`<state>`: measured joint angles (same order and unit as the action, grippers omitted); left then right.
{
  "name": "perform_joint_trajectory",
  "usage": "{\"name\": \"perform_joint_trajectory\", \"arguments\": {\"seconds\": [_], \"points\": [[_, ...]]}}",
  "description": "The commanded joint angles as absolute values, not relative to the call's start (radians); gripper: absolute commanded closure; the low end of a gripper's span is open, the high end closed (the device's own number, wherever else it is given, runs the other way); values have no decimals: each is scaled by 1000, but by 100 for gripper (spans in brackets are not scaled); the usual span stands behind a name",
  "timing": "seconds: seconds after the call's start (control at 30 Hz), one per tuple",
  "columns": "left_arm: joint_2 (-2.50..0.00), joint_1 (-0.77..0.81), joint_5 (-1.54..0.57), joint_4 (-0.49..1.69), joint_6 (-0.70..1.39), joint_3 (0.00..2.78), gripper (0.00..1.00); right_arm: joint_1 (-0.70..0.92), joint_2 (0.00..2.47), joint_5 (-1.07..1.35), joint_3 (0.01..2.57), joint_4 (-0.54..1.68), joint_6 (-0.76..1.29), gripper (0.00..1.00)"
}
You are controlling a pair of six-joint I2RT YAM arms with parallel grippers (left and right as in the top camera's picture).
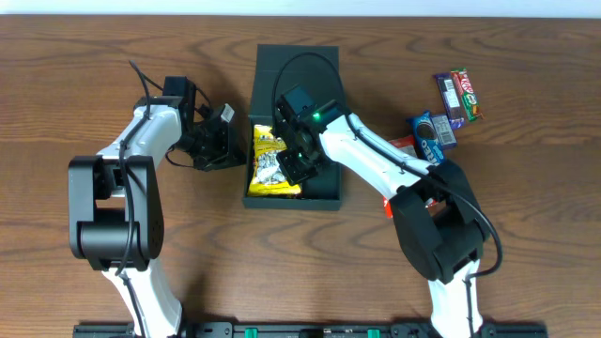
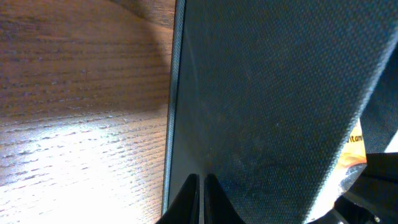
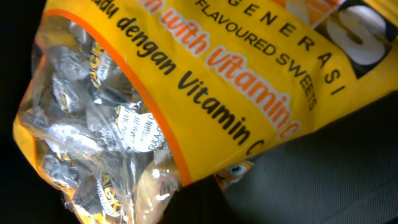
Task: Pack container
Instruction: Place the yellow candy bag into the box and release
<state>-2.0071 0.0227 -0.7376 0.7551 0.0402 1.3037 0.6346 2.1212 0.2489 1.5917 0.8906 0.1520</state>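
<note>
The dark teal container (image 1: 324, 188) stands open at the table's centre, its flap lid (image 1: 296, 66) laid back on the far side. A yellow bag of silver-wrapped sweets (image 1: 268, 169) lies inside against the left wall. My right gripper (image 1: 296, 158) is down in the container, shut on this bag. In the right wrist view the bag (image 3: 205, 81) fills most of the frame above the dark jaws (image 3: 208, 202). My left gripper (image 1: 223, 141) rests against the outside of the container's left wall. Its fingers (image 2: 202, 190) are pressed together on the dark wall (image 2: 267, 93).
Several snack packets lie on the wood table at the right: a red bar (image 1: 466, 94), a purple bar (image 1: 448, 99), a blue biscuit pack (image 1: 431, 133) and a red packet (image 1: 404, 143) partly under my right arm.
</note>
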Motion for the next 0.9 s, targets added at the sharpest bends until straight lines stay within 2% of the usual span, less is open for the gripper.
{"name": "perform_joint_trajectory", "arguments": {"seconds": [0.0, 0.43, 0.63, 0.87], "points": [[-2008, 24, -753, 759, 49, 1305, 94, 651, 2129, 278, 1588, 877, 141, 99], [-2008, 24, -753, 762, 53, 1305, 94, 669, 2166, 297, 1590, 855, 149, 99], [-2008, 25, -753, 762, 53, 1305, 94, 665, 2165, 289, 1637, 944, 148, 99], [-2008, 25, -753, 755, 53, 1305, 94, 627, 2163, 136, 1805, 1087, 150, 99]]}}
